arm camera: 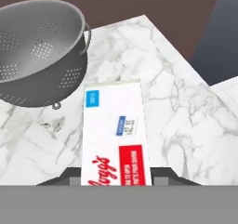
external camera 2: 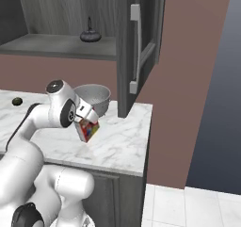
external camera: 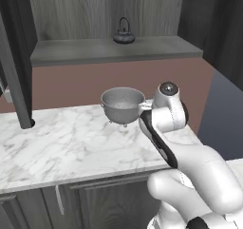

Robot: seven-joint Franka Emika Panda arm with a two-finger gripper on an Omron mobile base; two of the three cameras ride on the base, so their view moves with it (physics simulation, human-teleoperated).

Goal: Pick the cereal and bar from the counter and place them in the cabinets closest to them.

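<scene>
Hand view shows the cereal (arm camera: 114,135) box pinched tight between the jaws, sticking out over the white table (arm camera: 176,97); the grey colander (arm camera: 39,51) sits just beside it; right base view shows the box (external camera 2: 88,129) tilted, lifted a little above the table, near the open cabinets (external camera 2: 136,42); a dark kettle (external camera 2: 90,34) stands on the shelf.

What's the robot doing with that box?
The white robot arm's gripper is shut on the cereal, a thin white box, tilted by the counter. A grey colander stands right beside it. Up on the cabinets' shelf sits a small dark kettle. Two cabinet doors hang open. The cereal is not on the shelf yet.
</scene>
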